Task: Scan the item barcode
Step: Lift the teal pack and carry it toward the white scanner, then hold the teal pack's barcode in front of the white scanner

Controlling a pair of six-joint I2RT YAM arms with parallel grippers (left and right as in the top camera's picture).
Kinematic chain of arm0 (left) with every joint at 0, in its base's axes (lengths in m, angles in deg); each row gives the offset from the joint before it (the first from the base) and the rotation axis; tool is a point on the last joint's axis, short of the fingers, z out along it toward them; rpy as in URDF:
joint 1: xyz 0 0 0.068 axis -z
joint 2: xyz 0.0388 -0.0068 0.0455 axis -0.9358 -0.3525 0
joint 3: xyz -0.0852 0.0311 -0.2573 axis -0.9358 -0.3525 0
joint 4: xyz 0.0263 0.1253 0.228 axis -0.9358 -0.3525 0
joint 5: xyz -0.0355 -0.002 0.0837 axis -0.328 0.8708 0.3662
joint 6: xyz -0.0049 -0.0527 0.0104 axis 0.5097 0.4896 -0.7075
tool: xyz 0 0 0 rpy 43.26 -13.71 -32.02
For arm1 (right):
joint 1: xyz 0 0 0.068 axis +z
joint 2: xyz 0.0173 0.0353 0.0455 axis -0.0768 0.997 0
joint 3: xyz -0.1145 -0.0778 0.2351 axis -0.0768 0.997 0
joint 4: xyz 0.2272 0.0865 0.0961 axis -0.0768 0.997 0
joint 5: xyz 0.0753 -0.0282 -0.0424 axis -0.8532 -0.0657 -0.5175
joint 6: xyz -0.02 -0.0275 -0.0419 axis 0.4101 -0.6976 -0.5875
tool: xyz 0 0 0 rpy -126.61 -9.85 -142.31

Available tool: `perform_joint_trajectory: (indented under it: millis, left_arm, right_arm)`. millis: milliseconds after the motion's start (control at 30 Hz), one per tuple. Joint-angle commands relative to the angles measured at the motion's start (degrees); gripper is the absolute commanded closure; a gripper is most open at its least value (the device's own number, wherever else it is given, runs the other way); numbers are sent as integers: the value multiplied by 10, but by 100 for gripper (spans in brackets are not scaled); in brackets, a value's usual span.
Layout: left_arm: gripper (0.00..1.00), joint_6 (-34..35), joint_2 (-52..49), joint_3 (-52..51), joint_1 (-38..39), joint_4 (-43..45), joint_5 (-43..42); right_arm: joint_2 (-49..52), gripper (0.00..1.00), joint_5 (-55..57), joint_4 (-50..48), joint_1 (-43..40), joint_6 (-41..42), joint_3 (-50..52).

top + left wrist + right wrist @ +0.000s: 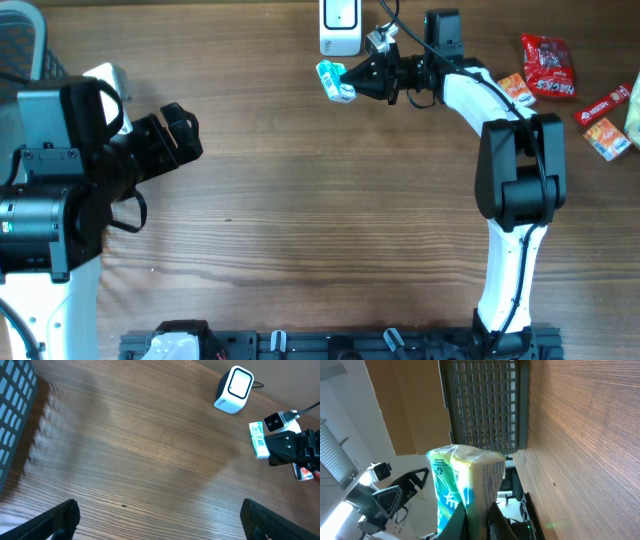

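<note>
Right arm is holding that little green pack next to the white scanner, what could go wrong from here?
One: the right claw pinches the green pack by one end only, so it may twist or slip. Two: no barcode is clear in these views, so it may face away from the scanner and not read. Three: the claw is close to the scanner and could nudge it.

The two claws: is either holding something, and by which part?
The right gripper pinches a green-and-white packet by one end; the left gripper holds nothing.

Red candy bag (547, 65) lies beside snack packs (606, 136).
</note>
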Motion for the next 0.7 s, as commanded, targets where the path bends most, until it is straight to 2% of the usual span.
perform_joint_trajectory:
  millis: [0,200,333,600,667]
  left_arm:
    - [0,5,-1,0,-3,2,6]
    - [0,5,-1,0,-3,2,6]
    - [0,5,-1,0,-3,2,6]
    - [0,5,-1,0,-3,2,6]
    - [0,5,-1,0,-3,2,6]
  right_arm:
    - [10,96,-36,-3,1,2,-9]
    - [10,96,-36,-20,-3,10,-9]
    - [10,96,-15,-71,-6,90,-9]
    - [9,95,106,-435,-7,308,-9]
    - [9,95,120,-461,-11,319,-9]
